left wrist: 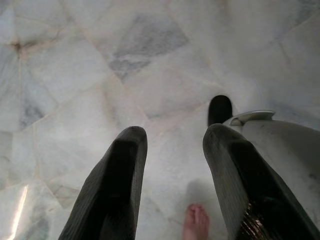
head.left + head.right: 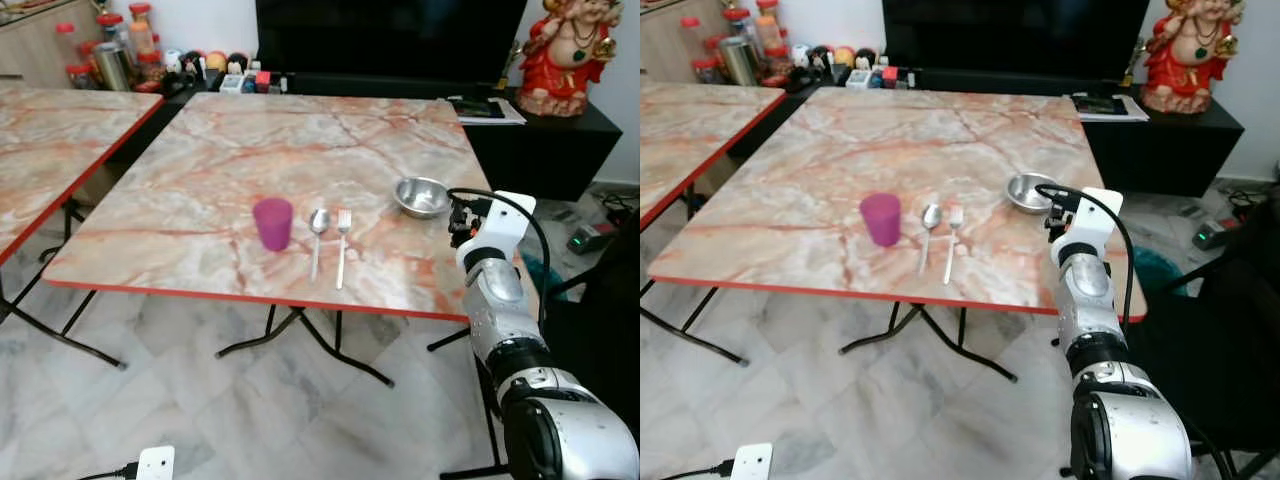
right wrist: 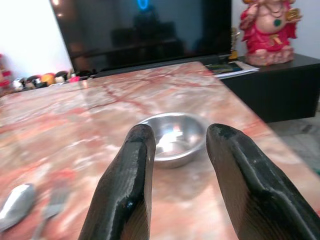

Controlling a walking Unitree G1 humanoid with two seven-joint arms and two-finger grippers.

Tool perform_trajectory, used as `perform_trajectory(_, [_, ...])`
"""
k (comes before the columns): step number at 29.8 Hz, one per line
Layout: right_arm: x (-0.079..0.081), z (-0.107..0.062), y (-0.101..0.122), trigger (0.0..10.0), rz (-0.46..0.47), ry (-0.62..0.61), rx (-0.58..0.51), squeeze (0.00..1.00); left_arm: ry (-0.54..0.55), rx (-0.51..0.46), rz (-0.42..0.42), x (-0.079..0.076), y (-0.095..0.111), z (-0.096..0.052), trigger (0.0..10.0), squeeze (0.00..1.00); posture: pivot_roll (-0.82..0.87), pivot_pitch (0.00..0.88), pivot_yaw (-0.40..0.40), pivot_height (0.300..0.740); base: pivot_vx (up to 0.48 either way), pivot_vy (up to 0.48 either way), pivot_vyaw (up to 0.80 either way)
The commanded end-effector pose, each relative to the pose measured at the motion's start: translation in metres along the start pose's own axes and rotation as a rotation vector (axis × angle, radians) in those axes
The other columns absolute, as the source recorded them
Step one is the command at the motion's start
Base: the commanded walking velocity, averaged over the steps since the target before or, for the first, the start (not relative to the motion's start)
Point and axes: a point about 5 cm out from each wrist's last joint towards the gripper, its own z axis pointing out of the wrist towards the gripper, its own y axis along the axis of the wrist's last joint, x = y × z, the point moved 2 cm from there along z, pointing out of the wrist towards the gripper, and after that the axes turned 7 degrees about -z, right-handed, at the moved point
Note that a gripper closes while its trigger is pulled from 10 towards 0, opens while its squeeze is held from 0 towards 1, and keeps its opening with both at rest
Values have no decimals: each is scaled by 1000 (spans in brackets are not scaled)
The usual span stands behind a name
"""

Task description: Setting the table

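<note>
On the marble table (image 2: 200,150) a pink cup (image 2: 273,222) stands upright near the front edge. A spoon (image 2: 318,235) and a fork (image 2: 343,240) lie side by side just right of it. A steel bowl (image 2: 421,196) sits farther right, near the table's right edge. My right gripper (image 3: 182,132) is open and empty, held low over the table's right front corner, a short way from the bowl (image 3: 172,137) and pointing at it. My left gripper (image 1: 175,132) hangs open over the floor with nothing in it.
A second marble table (image 2: 50,140) stands to the left across a narrow gap. Behind are a dark TV (image 2: 390,35), a black cabinet (image 2: 560,140) with a red statue (image 2: 565,55), and jars (image 2: 120,50). A person's bare foot (image 1: 196,222) is on the tiled floor.
</note>
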Motion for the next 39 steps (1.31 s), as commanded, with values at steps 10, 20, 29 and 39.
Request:
perform_trajectory(10, [7, 1, 3, 10000, 20, 15, -9, 0, 5, -44, -5, 3, 9, 1, 10000, 0, 46, 0, -13, 740, 0, 121, 0])
perform_trajectory(20, [9, 1, 2, 10000, 23, 14, 7, 0, -5, -72, 2, -2, 17, 1, 10000, 0, 48, 0, -13, 740, 284, 0, 0])
perform_trajectory(29, [17, 0, 2, 10000, -12, 80, -2, 0, -5, -75, -3, -5, 18, 1, 10000, 0, 49, 0, -16, 740, 480, 0, 143])
perform_trajectory(39, [18, -1, 0, 10000, 14, 76, 8, 0, -2, -80, -9, -6, 19, 1, 10000, 0, 51, 0, -18, 740, 480, 0, 397])
